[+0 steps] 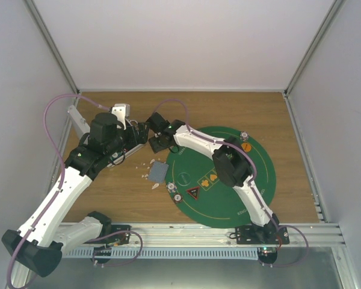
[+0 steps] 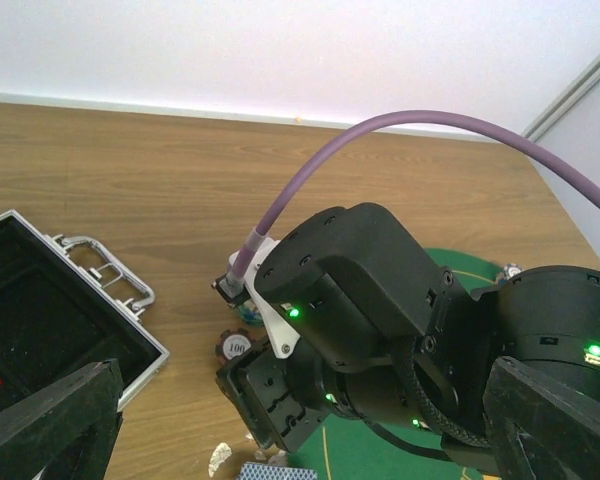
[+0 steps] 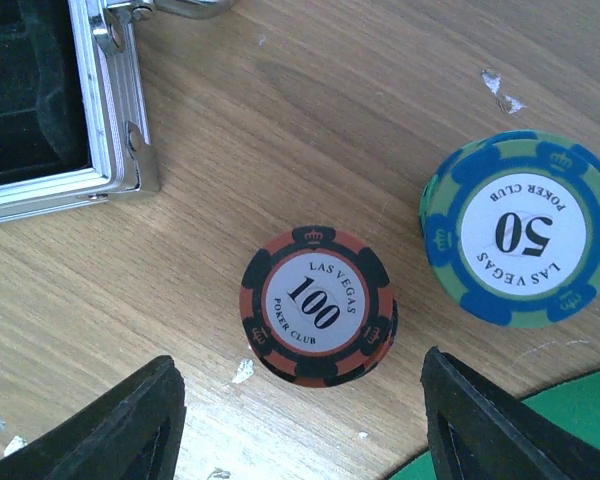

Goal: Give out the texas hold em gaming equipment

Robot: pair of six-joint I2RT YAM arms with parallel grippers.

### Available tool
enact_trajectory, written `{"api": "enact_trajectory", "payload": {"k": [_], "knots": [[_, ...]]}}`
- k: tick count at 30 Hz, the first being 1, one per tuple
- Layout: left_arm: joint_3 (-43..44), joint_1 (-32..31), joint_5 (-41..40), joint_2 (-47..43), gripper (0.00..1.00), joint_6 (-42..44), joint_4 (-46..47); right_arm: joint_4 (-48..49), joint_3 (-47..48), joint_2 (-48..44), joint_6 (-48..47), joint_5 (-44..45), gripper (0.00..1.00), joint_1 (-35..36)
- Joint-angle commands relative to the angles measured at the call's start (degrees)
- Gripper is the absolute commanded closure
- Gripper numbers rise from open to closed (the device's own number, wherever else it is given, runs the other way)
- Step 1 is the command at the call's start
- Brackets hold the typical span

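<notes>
the fingers of my right gripper (image 3: 298, 415) stand wider than the orange-and-black round 100 chip stack (image 3: 317, 305), with bare wooden table (image 3: 400, 90) on both sides. the blue-and-green round 50 chip stack (image 3: 520, 230) sits near one finger's lane; the silver metal case (image 3: 110, 170), on the opposite side, looks clear.

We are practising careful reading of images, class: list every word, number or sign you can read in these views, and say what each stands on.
"LAS VEGAS", "100", "POKER CLUB": on the red-and-black chip, right wrist view.
"LAS VEGAS", "50", "POKER CLUB": on the blue-and-green chip, upside down in that view.
White lettering round the rim of the green mat, top view: too small to read.
</notes>
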Motion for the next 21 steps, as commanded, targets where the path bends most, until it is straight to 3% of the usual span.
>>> {"api": "enact_trajectory", "payload": {"k": [1, 21], "knots": [[0.8, 0.4, -0.3, 0.1, 0.01, 0.7, 2.3, -1.3, 2.4, 2.2, -1.1, 0.2, 0.35, -0.5], [0.4, 0.5, 0.0, 0.3, 0.01, 0.6, 2.8, -2.5, 6.7, 6.1, -2.7, 0.9, 0.39, -0.5]]}}
